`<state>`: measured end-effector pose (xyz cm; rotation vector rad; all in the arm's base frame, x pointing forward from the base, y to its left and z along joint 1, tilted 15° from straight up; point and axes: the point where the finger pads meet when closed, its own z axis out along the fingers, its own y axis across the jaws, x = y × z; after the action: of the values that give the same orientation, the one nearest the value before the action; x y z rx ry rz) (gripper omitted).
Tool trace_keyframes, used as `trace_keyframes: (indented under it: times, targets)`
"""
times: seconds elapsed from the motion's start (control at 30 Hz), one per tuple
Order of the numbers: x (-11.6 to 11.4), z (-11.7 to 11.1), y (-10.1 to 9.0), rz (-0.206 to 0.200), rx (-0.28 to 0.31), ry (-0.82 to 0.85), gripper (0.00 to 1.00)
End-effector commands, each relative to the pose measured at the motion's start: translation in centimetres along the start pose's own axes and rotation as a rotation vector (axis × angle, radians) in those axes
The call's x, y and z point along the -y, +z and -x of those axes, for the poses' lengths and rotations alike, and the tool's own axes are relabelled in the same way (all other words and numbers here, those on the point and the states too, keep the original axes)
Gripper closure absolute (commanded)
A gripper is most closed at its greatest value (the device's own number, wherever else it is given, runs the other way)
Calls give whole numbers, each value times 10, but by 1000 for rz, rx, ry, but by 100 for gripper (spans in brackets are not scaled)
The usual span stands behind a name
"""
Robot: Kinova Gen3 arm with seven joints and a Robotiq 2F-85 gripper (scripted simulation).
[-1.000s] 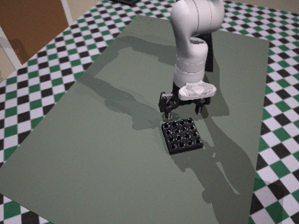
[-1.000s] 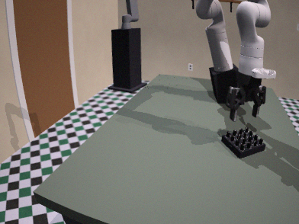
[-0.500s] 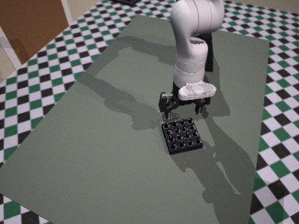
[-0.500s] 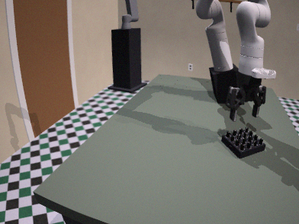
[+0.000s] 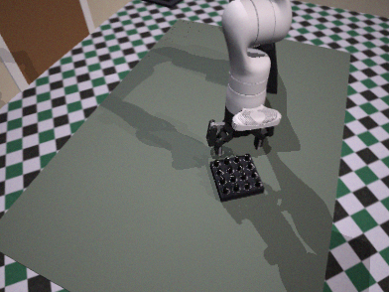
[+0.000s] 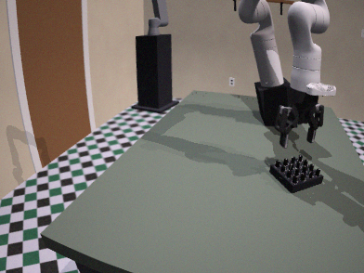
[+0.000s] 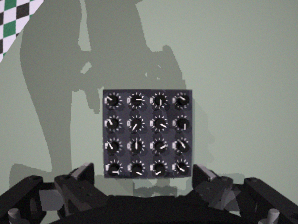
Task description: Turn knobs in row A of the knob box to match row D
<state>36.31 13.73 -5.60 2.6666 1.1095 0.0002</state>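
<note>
From my station I see the knob box [image 5: 243,195] [image 6: 306,184] [image 7: 148,112] lying on the bench [image 5: 124,199] [image 6: 186,200] [image 7: 250,50], nearer to its right edge than to its left edge in the top view, and well apart from the near edge. The gripper [image 5: 238,148] [image 6: 297,141] [image 7: 143,175] is fully open above the bench, on the arm's side of the box; it has hold of nothing and touches no knob. From the pale name prints, which lie left of the knobs in the wrist view, I judge that the front of the box is at the left there, so row A is the right-hand column and A1 is at its top. By this reading, knob A2 [image 7: 182,123] has its line downward, while knob D2 [image 7: 113,123] has it toward the upper left, so this pair does not match. Knob A4 [image 7: 181,167] and knob D4 [image 7: 114,168] also seem to differ. For A1 and A3 against D1 and D3 I cannot tell the exact marks. So I judge that the matching is not finished: at least A2 needs turning, and probably A4. About writing, the name prints are too small for me to read, and I can make out no brand on the box or the arm.

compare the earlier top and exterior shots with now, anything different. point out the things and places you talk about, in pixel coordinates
Nothing visibly changed: the arm [image 5: 248,79] [image 6: 306,56], the open gripper [image 5: 239,147] [image 6: 298,141] [image 7: 143,175] and the knob box [image 5: 237,177] [image 6: 299,175] [image 7: 148,134] look the same in both views, and nothing was taken hold of or let go. Any small turn of a knob would be too fine to tell in the earlier pictures.
</note>
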Motion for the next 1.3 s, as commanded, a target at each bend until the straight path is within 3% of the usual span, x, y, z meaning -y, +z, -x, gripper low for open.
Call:
trace_keyframes:
  times: [0.0, 1.27]
  targets:
    - [0, -1, -1, 0, -2, 0, 0]
    - [0, 6, 0, 2, -2, -2, 0]
